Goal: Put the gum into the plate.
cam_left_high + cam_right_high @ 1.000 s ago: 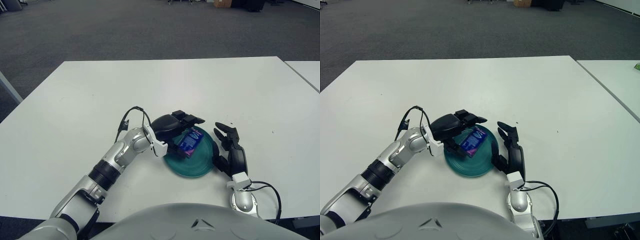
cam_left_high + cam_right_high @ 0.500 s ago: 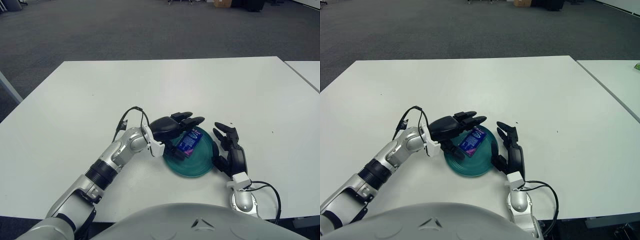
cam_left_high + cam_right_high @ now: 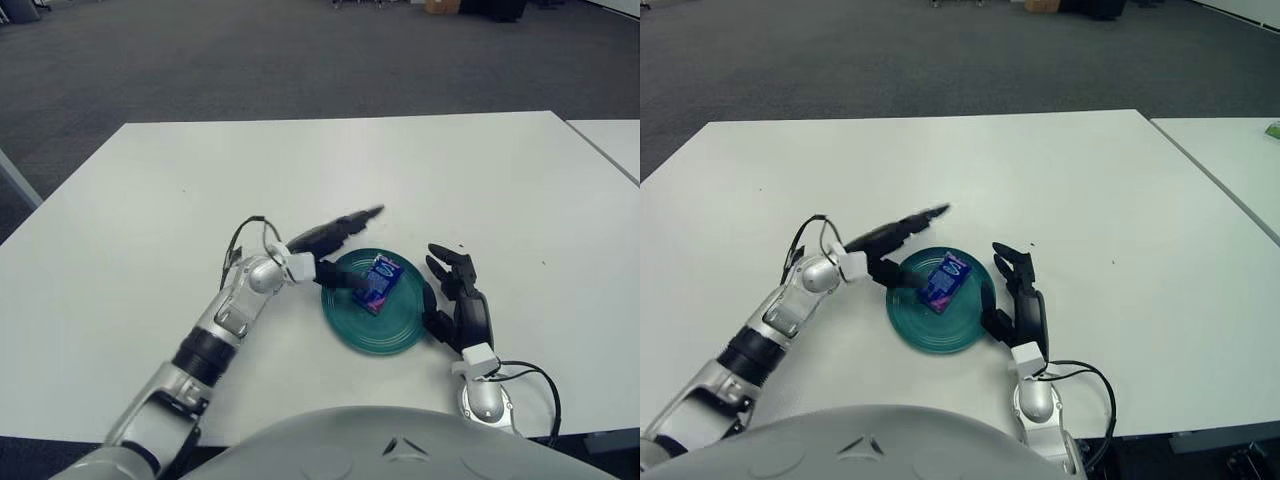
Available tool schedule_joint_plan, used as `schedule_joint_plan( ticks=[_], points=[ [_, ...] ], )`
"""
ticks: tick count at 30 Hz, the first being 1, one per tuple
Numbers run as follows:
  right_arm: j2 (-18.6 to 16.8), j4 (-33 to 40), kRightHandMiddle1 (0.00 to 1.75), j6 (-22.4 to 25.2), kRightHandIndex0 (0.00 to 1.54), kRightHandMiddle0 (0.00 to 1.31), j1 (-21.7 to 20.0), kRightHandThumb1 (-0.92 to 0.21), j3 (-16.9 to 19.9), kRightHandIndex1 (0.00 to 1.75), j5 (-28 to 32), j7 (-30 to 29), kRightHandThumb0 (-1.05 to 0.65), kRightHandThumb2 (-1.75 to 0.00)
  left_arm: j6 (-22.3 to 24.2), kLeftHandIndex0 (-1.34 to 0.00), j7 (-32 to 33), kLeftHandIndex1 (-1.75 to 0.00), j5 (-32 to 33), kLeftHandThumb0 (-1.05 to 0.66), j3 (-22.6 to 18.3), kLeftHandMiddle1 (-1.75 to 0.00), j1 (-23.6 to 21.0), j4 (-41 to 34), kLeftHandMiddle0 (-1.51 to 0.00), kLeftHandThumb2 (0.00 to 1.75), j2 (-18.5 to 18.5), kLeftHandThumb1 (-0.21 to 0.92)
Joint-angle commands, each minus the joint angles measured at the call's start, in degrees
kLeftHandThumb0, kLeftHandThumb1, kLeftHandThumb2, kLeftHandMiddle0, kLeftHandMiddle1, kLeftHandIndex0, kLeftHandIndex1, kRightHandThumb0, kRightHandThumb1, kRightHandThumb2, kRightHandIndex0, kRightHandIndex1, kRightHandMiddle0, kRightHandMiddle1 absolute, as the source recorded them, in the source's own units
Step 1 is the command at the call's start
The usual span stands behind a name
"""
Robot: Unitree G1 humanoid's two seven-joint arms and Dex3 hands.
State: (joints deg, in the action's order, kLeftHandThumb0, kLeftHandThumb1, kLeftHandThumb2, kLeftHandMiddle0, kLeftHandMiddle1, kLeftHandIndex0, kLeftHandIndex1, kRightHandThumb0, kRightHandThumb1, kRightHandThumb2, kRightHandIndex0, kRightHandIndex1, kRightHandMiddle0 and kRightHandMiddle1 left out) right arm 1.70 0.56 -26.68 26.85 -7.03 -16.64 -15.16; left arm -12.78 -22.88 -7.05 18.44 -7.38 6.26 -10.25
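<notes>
While the gum [image 3: 379, 282] lies flat inside the green plate [image 3: 352, 330], toward its far side, nothing grips it. It is a small blue packet, and the plate sits on the white table [image 3: 150, 210] near the front edge. The left robot hand [image 3: 332, 232] shows just left of the plate, its fingers [image 3: 910, 221] stretched out straight and pointing away toward the far right, holding nothing; one dark finger reaches lower, over the plate's left rim and close to the packet, though whether it touches the packet cannot be told. The right robot hand [image 3: 458, 292] shows just beside the plate's right rim, fingers spread and empty. A black cable [image 3: 237, 247] loops at the left wrist, and another trails from the right wrist near the table's front edge. The right eye view alone takes in more of a second white table [image 3: 1230, 160] on the right, with a small green thing at the picture's edge.
</notes>
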Motion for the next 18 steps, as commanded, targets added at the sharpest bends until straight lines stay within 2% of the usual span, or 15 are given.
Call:
schedule_joint_plan(
  ticks=[1, 3, 4, 7, 10, 11, 14, 18],
  points=[
    [0.7, -7.8, 0.94, 2.2, 0.49, 0.0, 1.8, -0.92, 0.0, 0.01, -1.9, -0.5, -0.87, -0.81, 3.7, 0.0, 6.3, -0.33, 12.1, -1.05, -10.6, -0.03, 7.1, 3.0, -0.15, 0.85, 6.0, 0.92],
    [0.9, -7.7, 0.94, 2.1, 0.49, 0.0, 1.7, -0.92, 0.1, 0.01, -1.8, -0.3, -0.88, -0.82, 5.3, 0.0, 10.3, -0.62, 13.8, -1.05, -12.9, -0.05, 8.5, 1.7, -0.24, 0.91, 9.0, 0.92],
    [0.9, -7.7, 0.94, 2.1, 0.49, 0.0, 1.7, -0.92, 0.1, 0.01, -1.7, -0.3, -0.88, -0.82, 5.9, -0.06, 12.1, -0.79, 14.0, -1.05, -13.5, -0.07, 8.9, 0.8, -0.3, 0.94, 10.4, 0.92],
    [1.0, -7.8, 0.94, 1.7, 0.49, 0.0, 1.9, -0.92, 0.2, 0.02, -1.2, -0.1, -0.87, -0.81, 8.1, -0.17, 15.0, -1.03, 16.7, -1.02, -16.2, -0.13, 11.1, -2.2, -0.44, 0.98, 12.6, 0.92],
    [1.1, -7.8, 0.94, 1.4, 0.51, 0.0, 2.0, -0.92, 0.5, 0.02, -0.8, 0.1, -0.88, -0.8, 9.6, -0.24, 16.6, -1.12, 17.3, -0.98, -17.1, -0.2, 12.7, -4.4, -0.55, 0.99, 13.6, 0.92],
    [1.0, -7.9, 0.94, 1.3, 0.51, 0.0, 2.0, -0.92, 0.7, 0.02, -0.6, 0.0, -0.88, -0.8, 9.5, -0.25, 17.2, -1.13, 16.9, -0.97, -17.5, -0.23, 12.9, -3.9, -0.55, 0.99, 13.7, 0.92],
    [0.8, -8.2, 0.93, 1.0, 0.52, 0.0, 2.1, -0.92, 1.1, 0.03, -0.1, 0.0, -0.87, -0.78, 9.0, -0.3, 18.2, -1.15, 15.8, -0.93, -18.2, -0.46, 13.2, -2.8, -0.54, 0.99, 13.7, 0.92],
    [0.5, -8.2, 0.9, 1.3, 0.52, 0.0, 2.3, -0.92, 1.9, 0.03, 0.9, 0.1, -0.85, -0.76, 5.8, -0.34, 17.0, -1.15, 14.7, -0.86, -18.6, -0.66, 14.5, -0.9, -0.53, 0.97, 12.3, 0.92]
  ],
)
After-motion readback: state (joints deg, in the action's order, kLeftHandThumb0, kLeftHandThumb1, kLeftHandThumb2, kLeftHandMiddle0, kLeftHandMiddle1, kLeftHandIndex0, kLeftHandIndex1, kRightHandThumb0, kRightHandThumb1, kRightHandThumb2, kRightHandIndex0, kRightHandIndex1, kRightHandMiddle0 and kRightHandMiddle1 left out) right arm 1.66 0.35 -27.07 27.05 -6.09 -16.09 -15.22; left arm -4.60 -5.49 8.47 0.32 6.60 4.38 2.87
